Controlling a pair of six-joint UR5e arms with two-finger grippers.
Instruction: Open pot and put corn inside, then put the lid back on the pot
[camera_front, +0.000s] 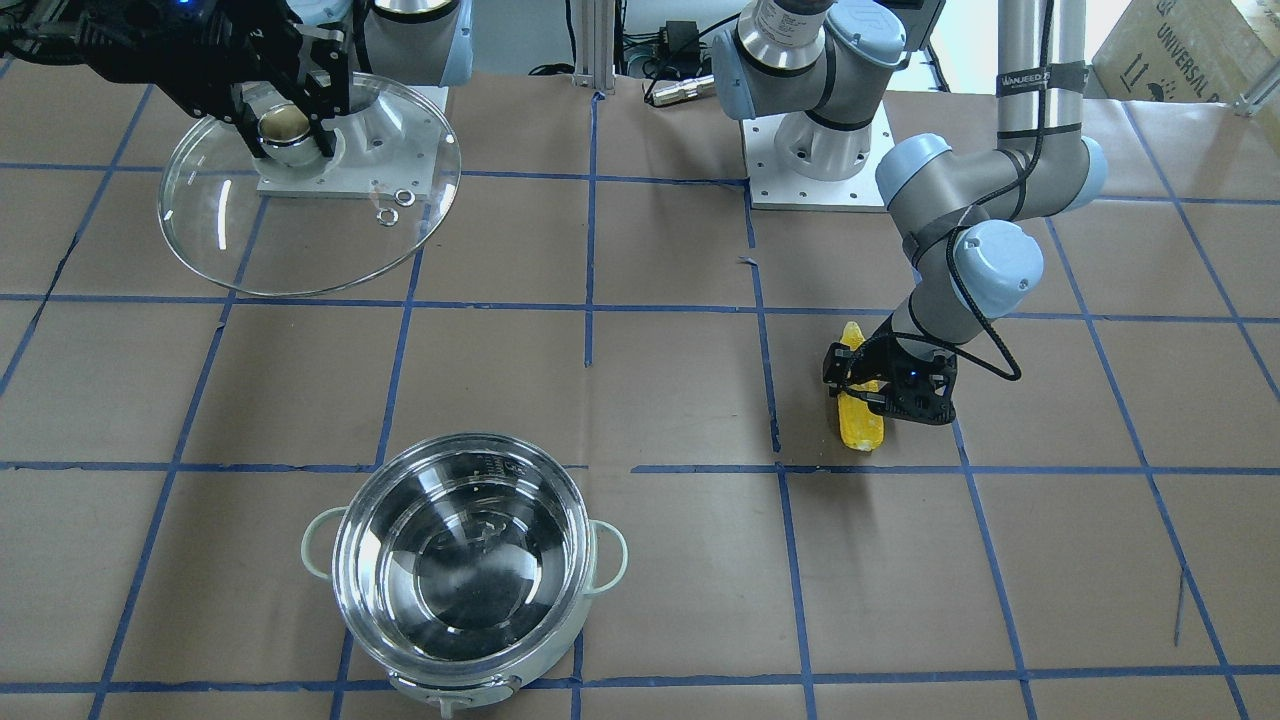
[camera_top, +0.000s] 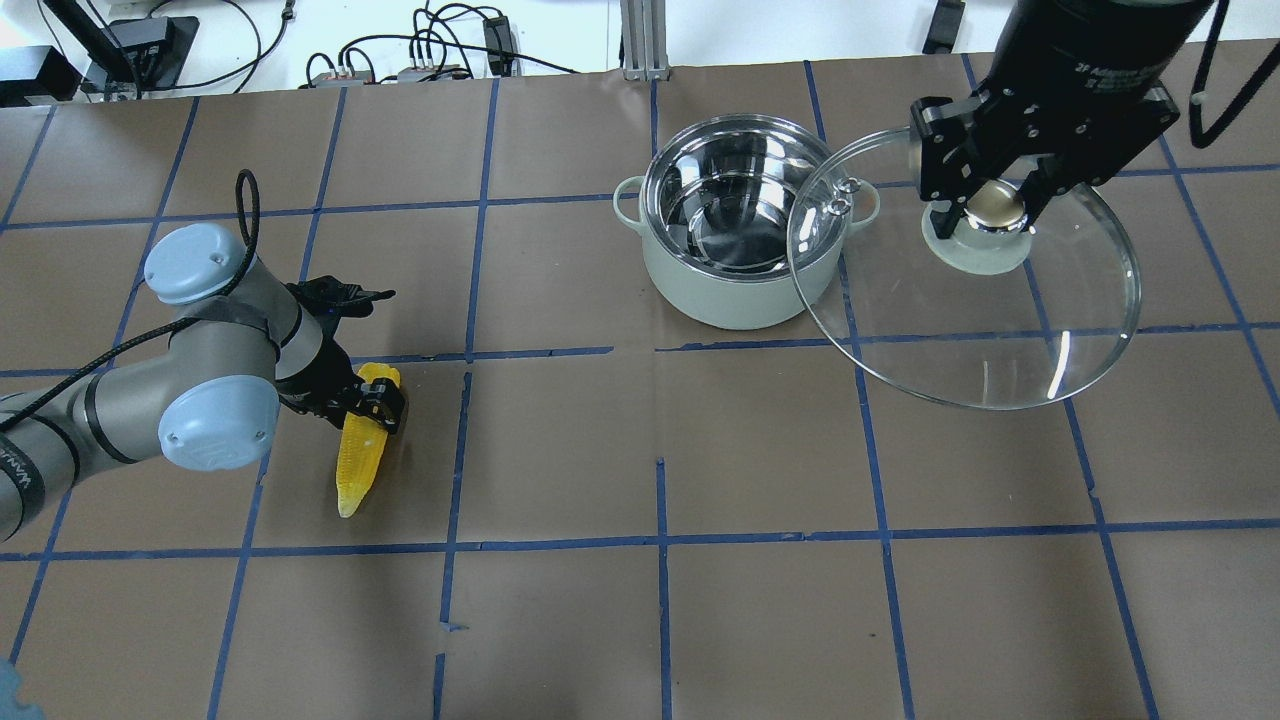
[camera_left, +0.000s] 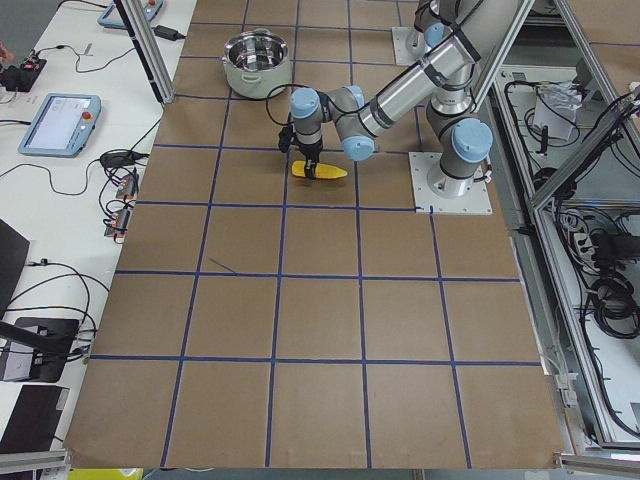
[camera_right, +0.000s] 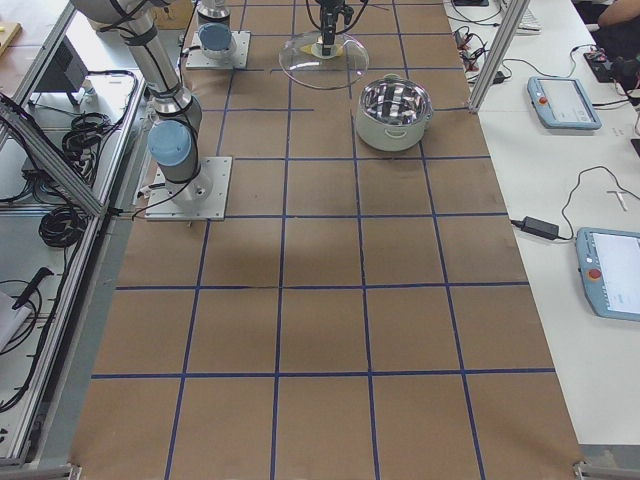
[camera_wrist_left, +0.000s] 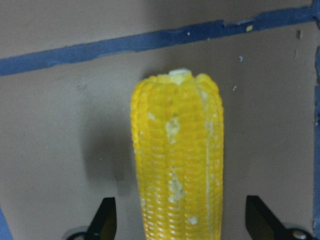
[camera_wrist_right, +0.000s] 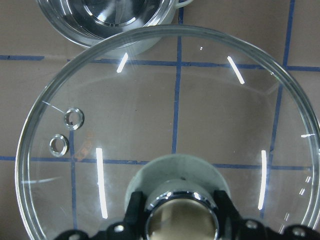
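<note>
Pot (camera_top: 722, 296): round, with a pale whitish-green outer wall, a mirror-bright steel inside and two small loop handles. It stands uncovered on the table, at about 1 o'clock from the middle in the overhead view.
Lid (camera_top: 1000, 330): a domed disc of clear glass with a thin metal rim, a small vent ring, a pale round base and a shiny knob. It hangs in the air at about 3 o'clock from the pot, and its edge overlaps the pot's rim in that view.
Right gripper (camera_top: 988, 205): black fingers clenched on the lid's knob, carrying the lid.
Corn (camera_top: 358, 460): a yellow cob with rows of bumpy kernels, some flecked pale. It lies flat on the table, well apart from the pot at about 8 o'clock. The tapered tip points to 7 o'clock and the blunt end to 1 o'clock.
Left gripper (camera_top: 375, 400): closing. Its fingers straddle the cob near the blunt end, with a gap on each side in the wrist view.
Table (camera_top: 760, 450): matte brown paper crossed by a grid of blue tape.
</note>
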